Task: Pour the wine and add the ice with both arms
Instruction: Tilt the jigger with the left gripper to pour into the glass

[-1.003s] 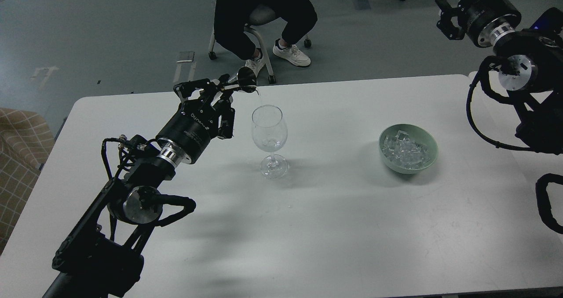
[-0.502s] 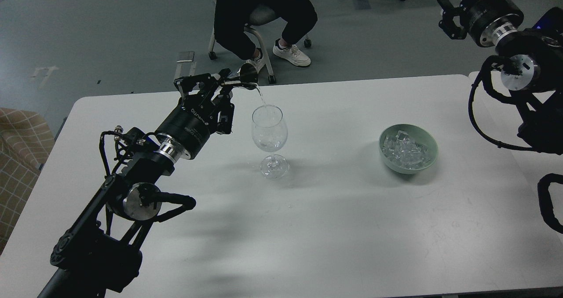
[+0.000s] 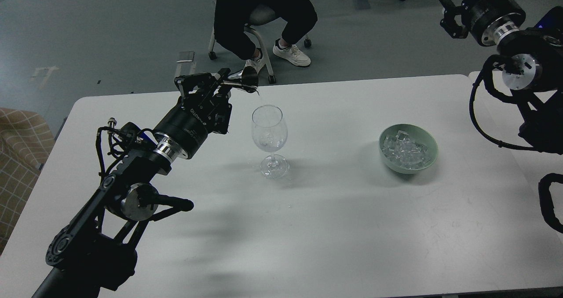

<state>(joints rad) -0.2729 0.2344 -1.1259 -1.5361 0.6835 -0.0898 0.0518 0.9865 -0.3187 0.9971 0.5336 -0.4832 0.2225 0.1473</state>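
The stream seen half a second earlier is thinning to a last drip at the lip of the small metal measuring cup (image 3: 244, 79), tipped above the wine glass (image 3: 269, 133) on the worktop (image 3: 334, 227). A little wine (image 3: 267, 146) is lying in the bowl of the glass. The left claw (image 3: 210, 83) is clamping the cup. The pouring is looking nearly finished; the ice (image 3: 405, 150) is still waiting in the green bowl (image 3: 429, 157). The right claw (image 3: 448, 16) is hanging empty, fingers apart.
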